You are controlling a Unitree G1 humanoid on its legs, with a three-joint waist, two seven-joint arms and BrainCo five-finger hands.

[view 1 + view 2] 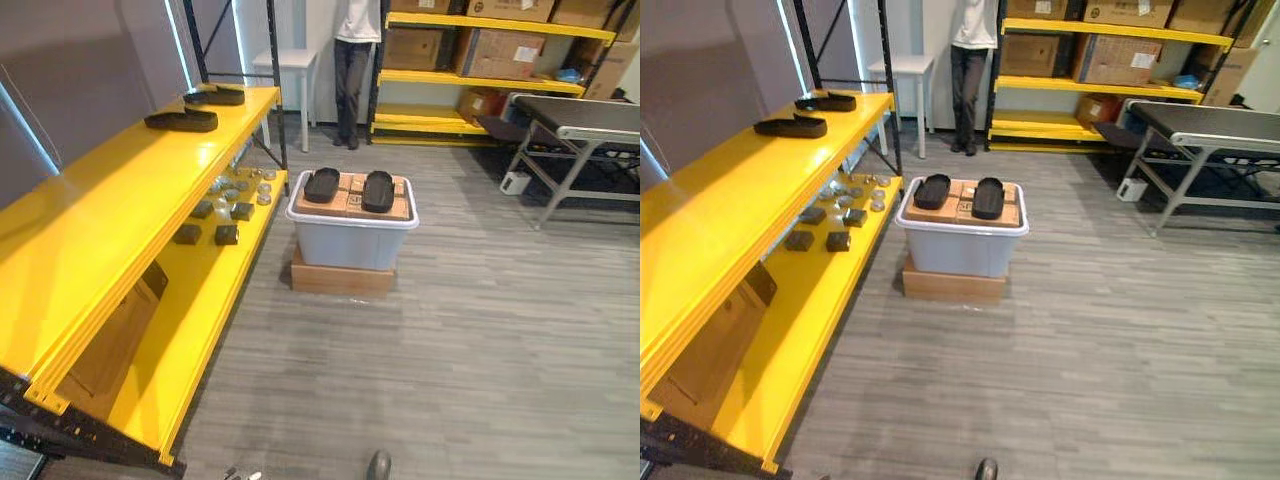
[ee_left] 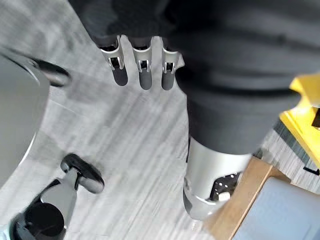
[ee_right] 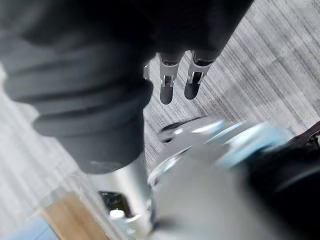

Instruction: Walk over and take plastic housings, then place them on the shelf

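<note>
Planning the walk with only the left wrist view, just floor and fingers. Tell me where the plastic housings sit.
Observer: Straight ahead, on the cardboard topping the grey bin: left housing and right housing, side by side.
Operator: Now report the shelf.
Observer: The yellow shelf stands on the robot's left; the far end of its top board carries two more, the nearer shelved housing and the farther shelved housing.
</note>
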